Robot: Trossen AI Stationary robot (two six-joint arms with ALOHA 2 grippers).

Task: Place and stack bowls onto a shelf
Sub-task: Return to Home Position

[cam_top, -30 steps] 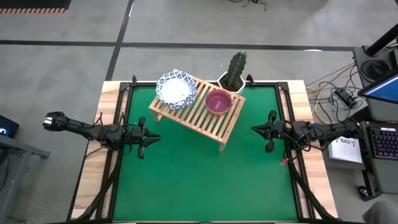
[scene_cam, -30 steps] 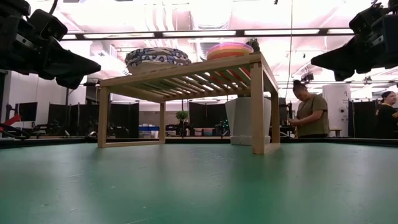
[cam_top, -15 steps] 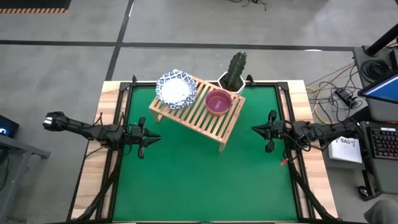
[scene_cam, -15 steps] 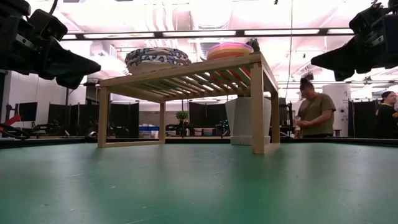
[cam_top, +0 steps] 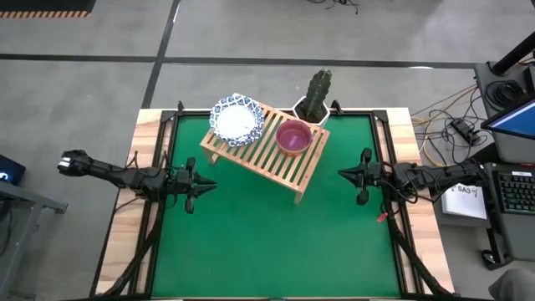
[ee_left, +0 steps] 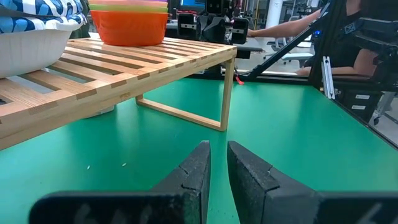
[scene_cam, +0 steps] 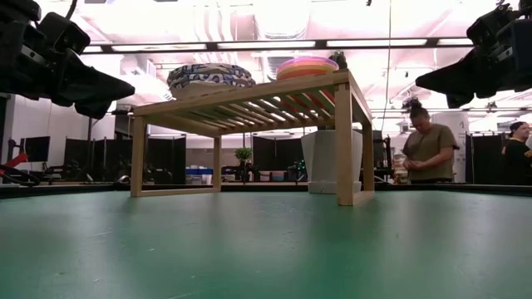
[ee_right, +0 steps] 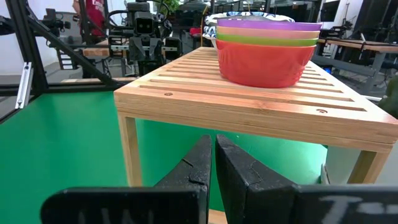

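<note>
Only the person (scene_cam: 428,141) in bg shifted right since earlier; arms and bowls same. Table (cam_top: 251,242): shelf (cam_top: 280,167) at rear-centre. Left gripper (ee_left: 217,149) by left edge, right gripper (ee_right: 212,142) by right edge, both narrow, holding nothing, clear of shelf. Blue-white bowl stack (cam_top: 236,119) on shelf's left end, plastic bowl stack (cam_top: 293,137) on right end. Cactus (cam_top: 318,90) just behind.
</note>
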